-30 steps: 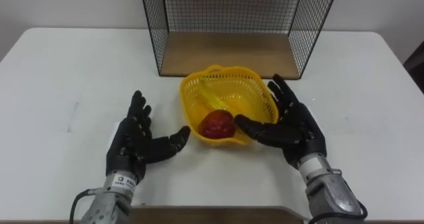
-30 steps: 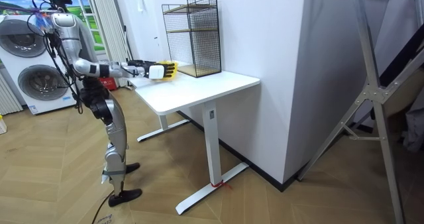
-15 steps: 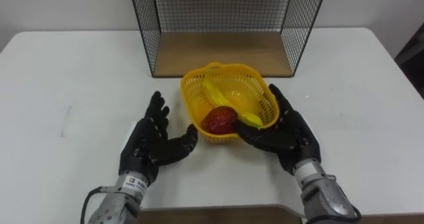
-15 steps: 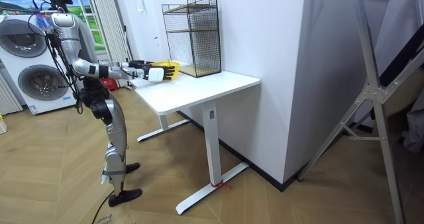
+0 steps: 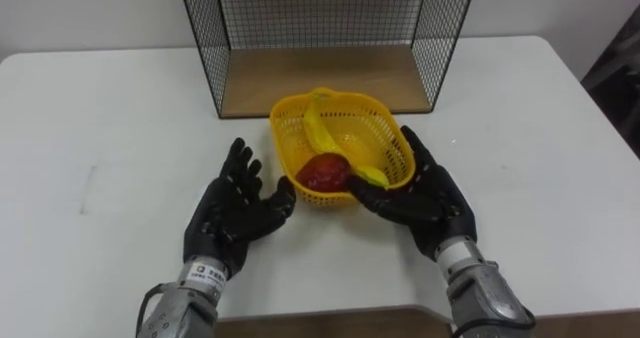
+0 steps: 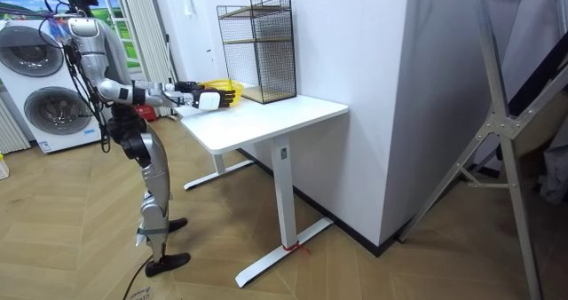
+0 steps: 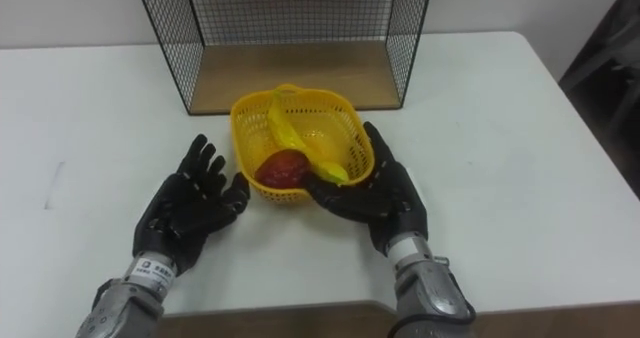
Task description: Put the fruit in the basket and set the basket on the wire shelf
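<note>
A yellow plastic basket (image 5: pixel 385 138) stands on the white table (image 5: pixel 110 108) just in front of the wire shelf (image 5: pixel 320 18). In it lie a red fruit (image 5: pixel 325 171) and a banana (image 5: pixel 318 131). My right hand (image 5: pixel 425 196) is open, its fingers laid along the basket's right wall and its thumb against the front. My left hand (image 5: pixel 232 216) is open too, palm turned inward, with its thumb at the basket's front left corner. In the room view I stand at the table's end with both arms stretched toward the basket (image 6: pixel 227 90).
The wire shelf's bottom is a wooden board (image 5: pixel 320 78), open toward me, with mesh walls at both sides. White wall stands behind it. The table edge (image 5: pixel 330 313) runs close under my wrists. A dark object (image 5: pixel 615 68) shows past the table's right side.
My left hand has closed in on the basket, moving right until its thumb reaches it. The whole picture has shifted as the camera moved.
</note>
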